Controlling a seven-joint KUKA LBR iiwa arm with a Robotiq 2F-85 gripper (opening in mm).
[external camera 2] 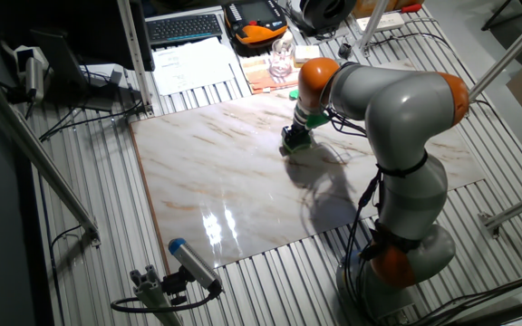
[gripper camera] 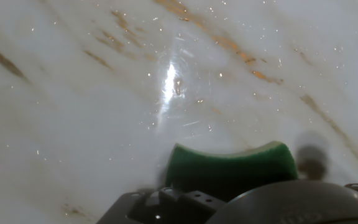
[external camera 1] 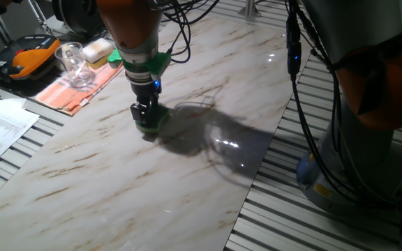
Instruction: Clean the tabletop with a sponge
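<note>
The green sponge (external camera 1: 150, 123) rests flat on the white marble-look tabletop (external camera 1: 187, 174), pressed down by my gripper (external camera 1: 144, 113), which is shut on the sponge from above. From the other fixed view the sponge (external camera 2: 295, 139) sits near the slab's far edge, under the gripper (external camera 2: 295, 134). In the hand view the sponge (gripper camera: 229, 163) shows as a green curved edge against the glossy tabletop (gripper camera: 104, 93); the fingers themselves are hidden by the hand's dark body.
An orange striped cloth (external camera 1: 75, 87) with a clear glass (external camera 1: 75, 64) on it and a pale yellow sponge block (external camera 1: 96, 50) lie off the slab's far left corner. Papers (external camera 1: 2, 129) lie left. Grey slatted metal (external camera 1: 340, 223) surrounds the slab; the arm's base (external camera 2: 406, 254) stands right.
</note>
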